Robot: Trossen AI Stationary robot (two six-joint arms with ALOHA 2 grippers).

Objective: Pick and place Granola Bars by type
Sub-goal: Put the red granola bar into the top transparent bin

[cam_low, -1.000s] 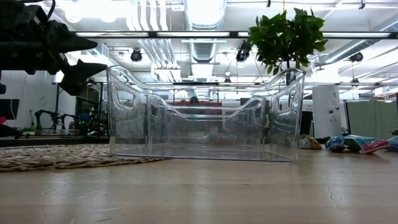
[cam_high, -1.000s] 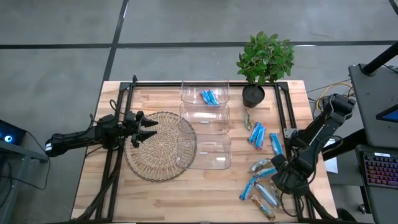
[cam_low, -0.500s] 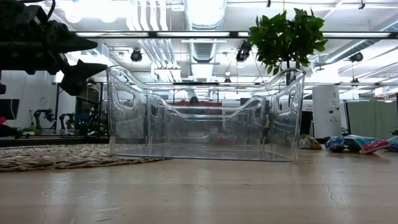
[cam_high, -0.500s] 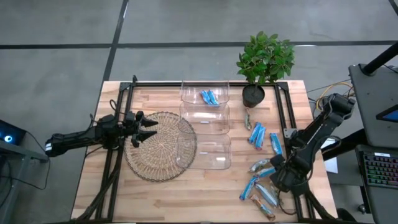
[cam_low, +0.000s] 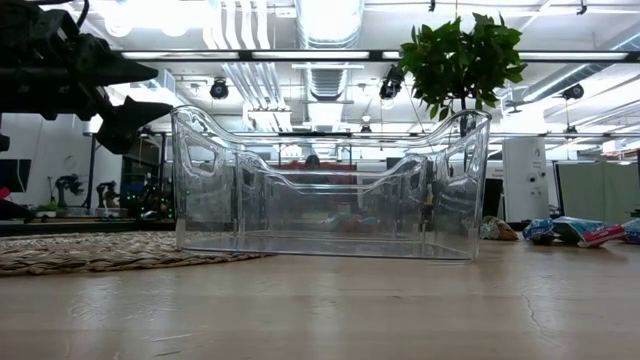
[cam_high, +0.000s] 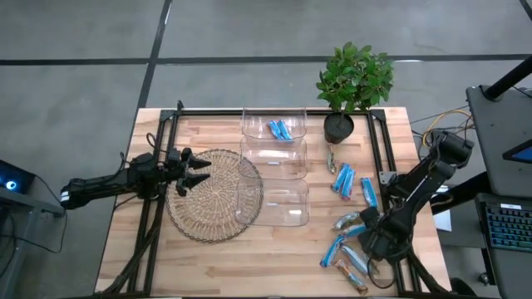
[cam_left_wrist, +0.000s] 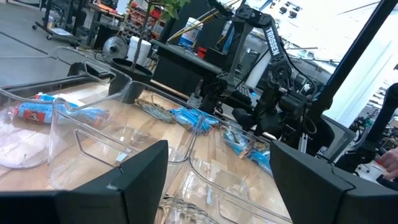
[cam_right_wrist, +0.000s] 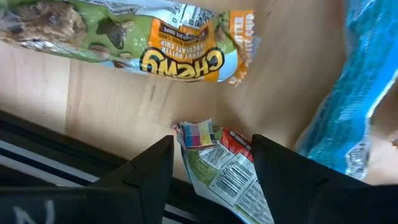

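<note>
Right gripper (cam_high: 371,243): low over the granola bars (cam_high: 351,242) at the table's near right corner; fingers spread, one either side of a wrapper end (cam_right_wrist: 214,158), not pinching yet.
Bar axis: red-ended wrapper runs lengthwise out between the fingers.
Bins (cam_high: 274,168): close together, toward table centre.
Left gripper (cam_high: 193,170): spread, idle over the woven mat (cam_high: 212,199).
Nearer arm: right.

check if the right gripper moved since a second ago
Yes, slightly. In the high view the right gripper has crept toward the table's left, judged against the fixed granola bars, and now hangs low over the loose pile.
</note>
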